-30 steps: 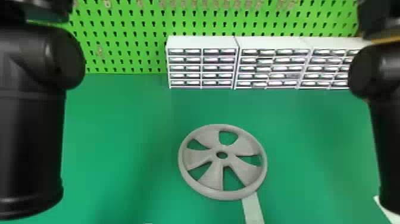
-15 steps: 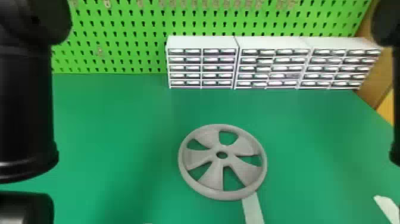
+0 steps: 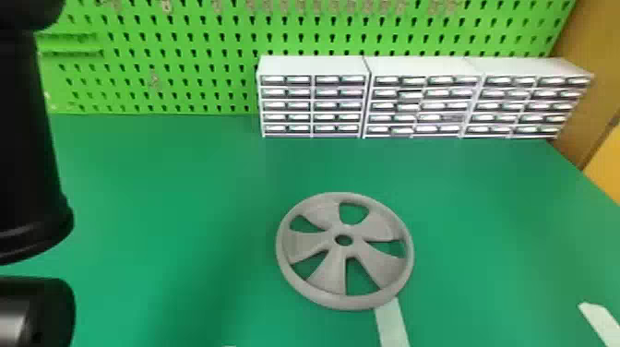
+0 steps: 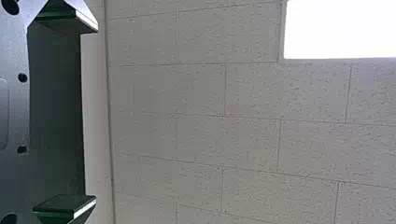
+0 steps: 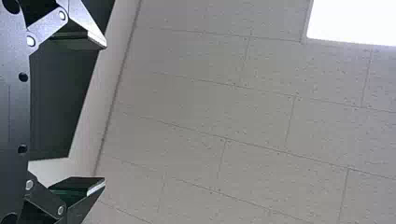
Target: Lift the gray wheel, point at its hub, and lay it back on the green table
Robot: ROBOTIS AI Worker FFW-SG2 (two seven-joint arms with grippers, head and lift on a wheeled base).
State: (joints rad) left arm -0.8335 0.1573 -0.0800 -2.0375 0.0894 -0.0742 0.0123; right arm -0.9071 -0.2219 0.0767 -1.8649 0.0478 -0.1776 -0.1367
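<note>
The gray wheel (image 3: 325,277) lies flat on the green table (image 3: 175,184), near the middle of the head view, its round hub hole facing up. At that view's left edge stands the left arm, well apart from the wheel. In the left wrist view my left gripper (image 4: 97,114) is open, its two fingers wide apart with nothing between them. My right gripper (image 5: 105,114) is likewise open and holds nothing in the right wrist view, with ceiling panels beyond it.
White drawer cabinets (image 3: 311,67) stand in a row along the table's back, before a green pegboard (image 3: 184,69). A pale strip (image 3: 391,323) runs from under the wheel's near rim, and another (image 3: 599,323) lies at the right front.
The left arm has shifted outward to the left. The right arm has moved off past the head view's right edge, uncovering the right cabinet. The wheel has kept its place.
</note>
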